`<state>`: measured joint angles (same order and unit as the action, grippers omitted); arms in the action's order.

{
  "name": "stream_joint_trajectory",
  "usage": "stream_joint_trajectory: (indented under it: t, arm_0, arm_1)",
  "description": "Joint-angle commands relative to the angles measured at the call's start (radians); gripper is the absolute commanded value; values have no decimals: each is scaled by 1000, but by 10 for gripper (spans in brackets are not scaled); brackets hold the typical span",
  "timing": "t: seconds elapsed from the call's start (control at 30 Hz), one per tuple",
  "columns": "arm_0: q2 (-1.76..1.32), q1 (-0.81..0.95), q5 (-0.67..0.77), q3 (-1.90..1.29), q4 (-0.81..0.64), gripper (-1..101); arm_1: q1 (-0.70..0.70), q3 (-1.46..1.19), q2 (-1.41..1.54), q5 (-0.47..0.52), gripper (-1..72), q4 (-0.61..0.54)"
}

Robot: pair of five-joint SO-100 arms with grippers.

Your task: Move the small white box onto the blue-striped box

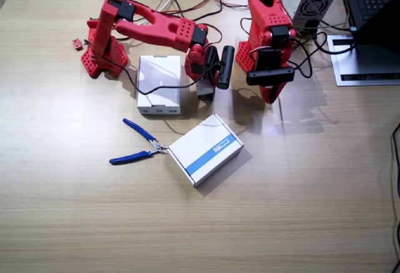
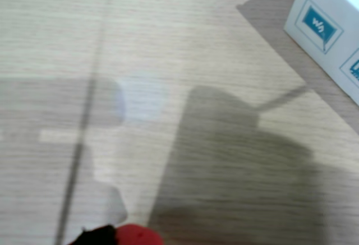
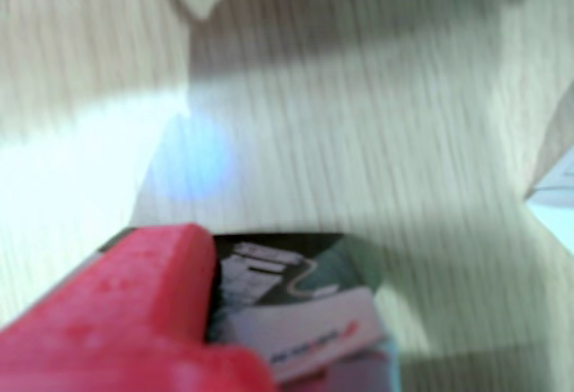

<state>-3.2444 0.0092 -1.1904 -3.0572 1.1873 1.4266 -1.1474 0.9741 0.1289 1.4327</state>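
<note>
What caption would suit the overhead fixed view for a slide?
Right arm's end effector grips the small white box beside a plain white box; the blue-striped box waits by pliers.

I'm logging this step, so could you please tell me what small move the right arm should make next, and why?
Probably carry it towards the flat white cardboard box with the blue stripe. The right claw appears shut on the tiny white carton with a dark printed side, beside the plain white flat box, and the striped box lies apart, nearer the camera, with its top bare.
</note>
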Motion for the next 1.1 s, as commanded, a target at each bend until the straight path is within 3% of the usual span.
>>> stream_joint_trajectory:
  t: [0.0, 0.27, 0.4, 0.67, 0.93, 1.07]
  arm_0:
    - [-29, 25, -2, 18, 20, 0]
    - [-29, 25, -5, 18, 20, 0]
    - [-29, 25, -6, 18, 18, 0]
    - [-29, 25, -8, 18, 17, 0]
    - [-29, 25, -9, 18, 17, 0]
    - [-29, 25, -9, 18, 17, 0]
  arm_1:
    - [5, 86, 61, 12, 115, 118]
    - [-31, 304, 275, 61, 104, 388]
    - [-91, 264, 407, 83, 103, 425]
    - [-331, -144, 661, 163, 111, 316]
    - [-225, -548, 824, 75, 122, 161]
    - [-265, -629, 825, 80, 160, 94]
